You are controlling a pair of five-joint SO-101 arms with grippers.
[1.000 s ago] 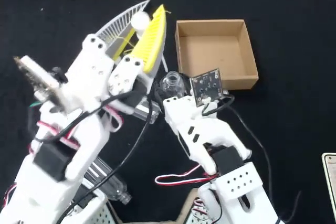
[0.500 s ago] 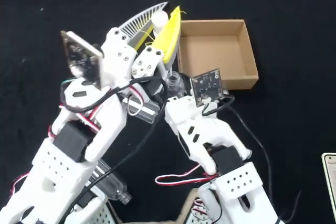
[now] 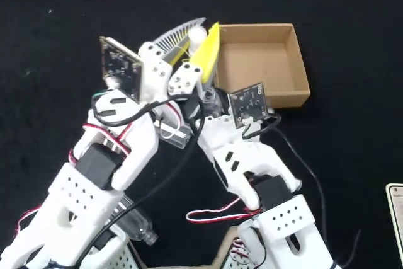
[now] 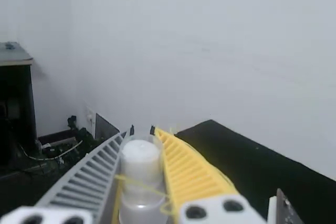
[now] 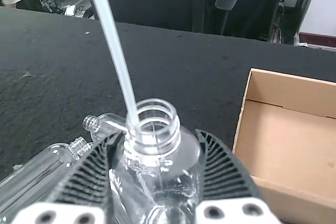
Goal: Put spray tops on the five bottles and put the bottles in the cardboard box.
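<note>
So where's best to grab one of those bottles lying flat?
Probably mid-body, from straight above, squeezing across its width. The bottle lies on its side, so the long round body faces up; its neck is narrow and short.

My left arm [image 3: 94,174] and right arm [image 3: 252,162] are white blocks with black motors, tiny screws and red wires [image 3: 214,214]. My left claw [image 4: 142,128] is yellow and grey, my right claw [image 5: 160,135] black.
</note>
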